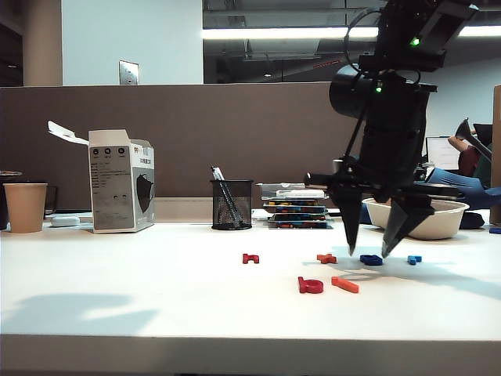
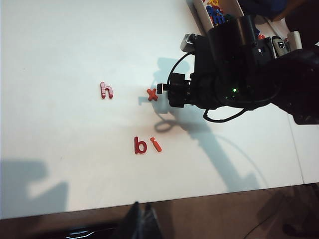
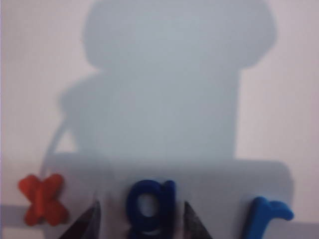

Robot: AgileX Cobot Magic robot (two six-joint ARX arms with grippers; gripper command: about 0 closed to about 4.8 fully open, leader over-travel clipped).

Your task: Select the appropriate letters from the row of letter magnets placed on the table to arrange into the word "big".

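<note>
Right gripper [image 1: 374, 252]: fingers about half open, tips pointing down, one either side of the dark blue "g" [image 3: 149, 206]; nothing held, and whether the tips touch the surface cannot be told.
Dark blue "g": flat on the white surface [image 1: 117, 290], in the back row between the orange-red "x" [image 3: 44, 199] and the light blue "r" [image 3: 266, 219].
Red "b" [image 2: 140, 145]: flat on the surface, nearer the front edge than the row, just beside the orange "i" [image 2: 156, 145], not touching it.
Dark red "h" [image 2: 105, 90]: alone at the left end of the row in the exterior view, well apart from the rest.
Left gripper: only a dark, blurred part shows at the edge of its wrist view; fingers shut, nothing held.
Background: mesh pen cup [image 1: 232, 204], paper cup [image 1: 25, 207], white carton [image 1: 121, 182], bowl [image 1: 434, 222].
</note>
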